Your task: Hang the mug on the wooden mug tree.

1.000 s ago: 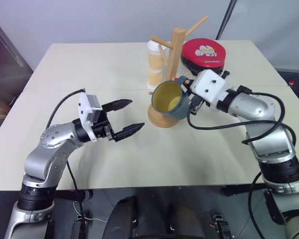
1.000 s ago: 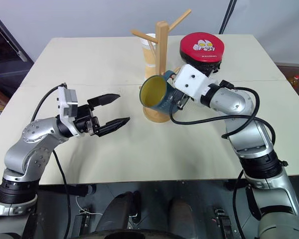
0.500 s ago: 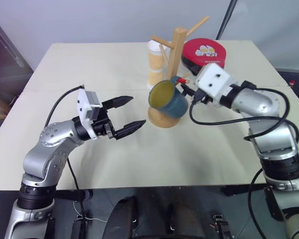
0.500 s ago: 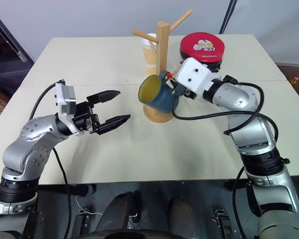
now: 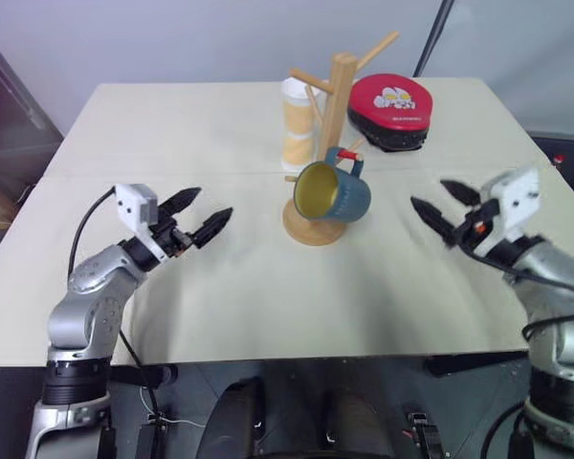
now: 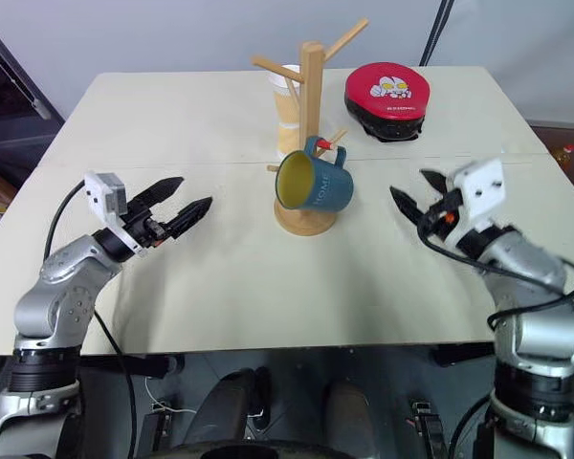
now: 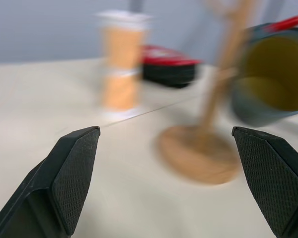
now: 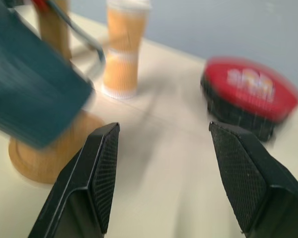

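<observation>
**Mug on its peg, both claws clear**

Mug [image 6: 316, 184] hung by its loop handle from the low, red-tipped peg [image 6: 326, 144] of the wooden mug tree [image 6: 310, 105], tilted so that its yellow inside faced toward the robot's left and slightly back toward the robot. Its dark blue body sat just above the tree's round base [image 6: 303, 220], close against the post, and nothing else touched it. By the look of it the handle was fully over the peg, not perched on the tip, though the exact seating was too small to judge.

Right claw [image 6: 414, 196] stood well apart from the mug on the robot's right, above the worktop [image 6: 172, 124], its two black fingers spread and empty. Left claw [image 6: 180, 203] was likewise well off on the other side, fingers parted with nothing between them.

Behind the tree stood a tall white-and-orange cup [image 6: 287, 105], and further to the right a round red-topped case [image 6: 387, 98]; both were apart from the mug.

Judged from this, the task's main work appeared done: the mug was hanging and released. What seemed left was only to see that it stayed settled on the peg without swinging off, and to bring the arms to rest.
</observation>
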